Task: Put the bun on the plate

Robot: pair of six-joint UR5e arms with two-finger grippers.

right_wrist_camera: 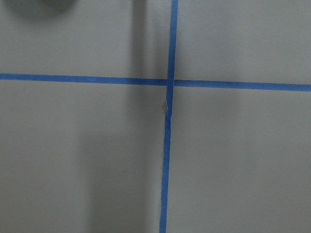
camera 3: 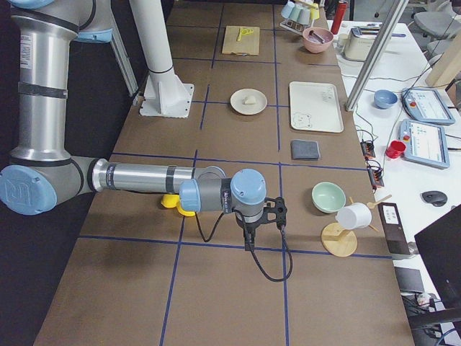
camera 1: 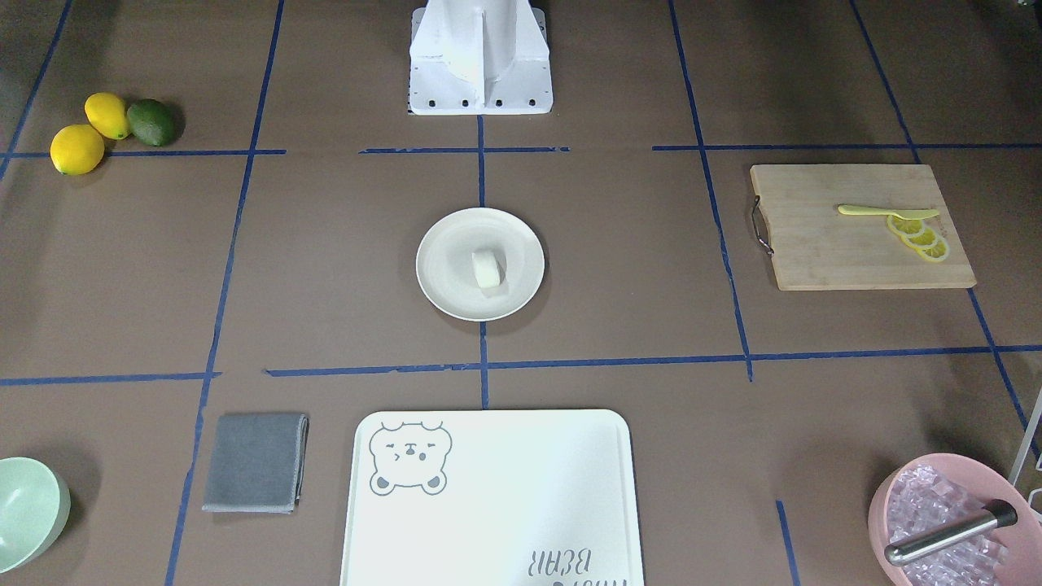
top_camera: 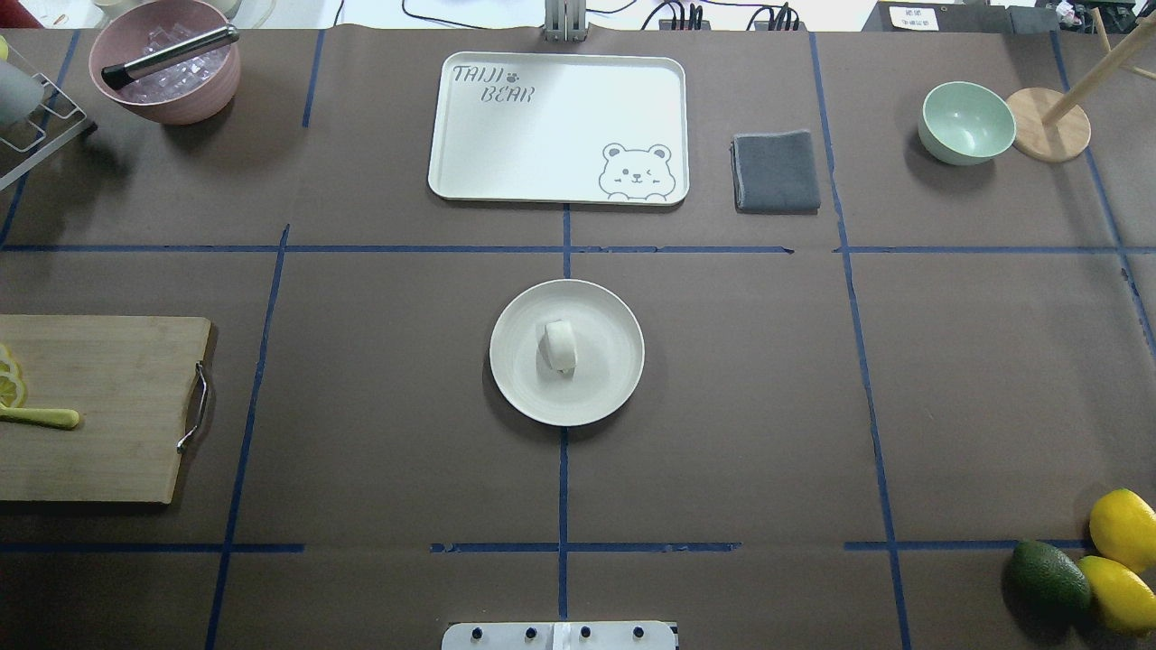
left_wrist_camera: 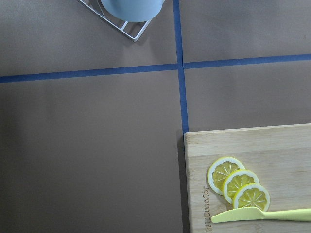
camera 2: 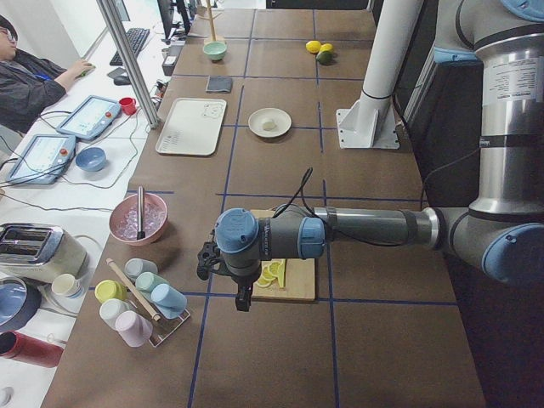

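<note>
White bun (top_camera: 559,347) sitting centred on plate (top_camera: 519,388); left tool (camera 2: 243,297), right tool (camera 3: 248,241) both well apart, both grippers open.

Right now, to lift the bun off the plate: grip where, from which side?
From above, probably. The bun lies at the centre of the plate, whose rim blocks a low side approach. Close across its short width, left to right in the overhead view.
</note>
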